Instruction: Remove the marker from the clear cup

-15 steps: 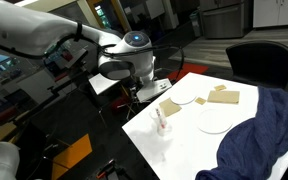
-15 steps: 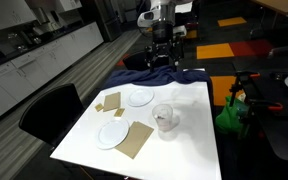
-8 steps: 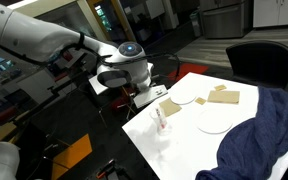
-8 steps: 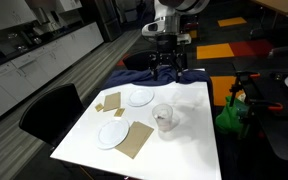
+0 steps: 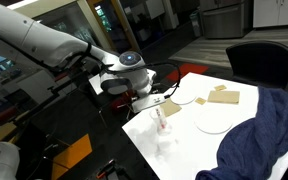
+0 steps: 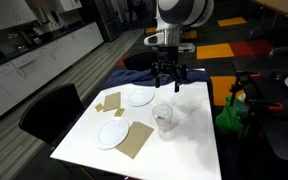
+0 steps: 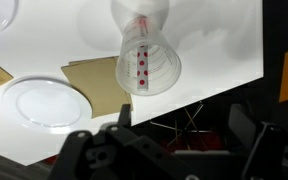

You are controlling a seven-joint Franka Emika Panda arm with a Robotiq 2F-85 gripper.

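The red marker (image 7: pixel 141 55) stands nearly upright inside the clear cup (image 7: pixel 166 65), propped by the cup's wall, so its upper end is open to a grasp from above. The cup rests on the white surface (image 6: pixel 179 145) beside a tan sheet (image 7: pixel 92 75). The end effector (image 6: pixel 170 80) hovers above, clear of the cup, its 2 fingers spread wide and holding nothing.

The marker (image 7: pixel 141 62) stands inside the clear cup (image 7: pixel 146 55), which sits on the table (image 6: pixel 189 150) near one side edge. In the wrist view, a flat card (image 7: pixel 96 76) lies just left of the cup, with a plate (image 7: pixel 46 103) further left. My claw (image 6: pixel 170 84) hangs between the cup and the cloth (image 6: pixel 136 68) draped over the table's far end.
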